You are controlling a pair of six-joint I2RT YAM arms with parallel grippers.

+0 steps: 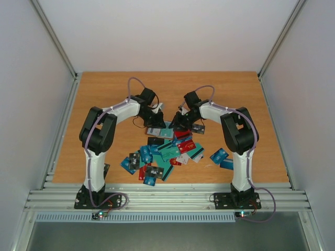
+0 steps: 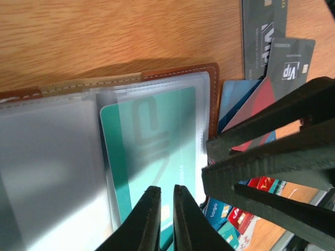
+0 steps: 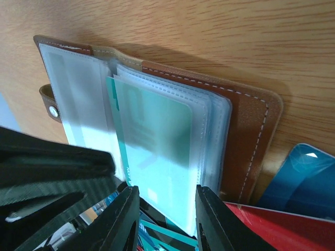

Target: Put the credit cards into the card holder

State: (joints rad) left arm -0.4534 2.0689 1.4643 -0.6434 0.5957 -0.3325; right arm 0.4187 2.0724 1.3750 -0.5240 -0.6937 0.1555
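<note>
Left wrist view: card holder (image 2: 212, 94) open on the surface (image 2: 104, 36) beyond the pile, one teal card (image 2: 157, 157) partly sleeved; left fingers (image 2: 146, 225) nearly pressed together at its edge, right fingers (image 3: 118, 219) spread astride the sleeves, remaining credit cards (image 1: 162, 157) loose.

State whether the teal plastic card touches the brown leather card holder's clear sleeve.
Touching. Left wrist view: the teal plastic card lies partly inside the clear sleeve of the brown card holder, blurred through it.
</note>
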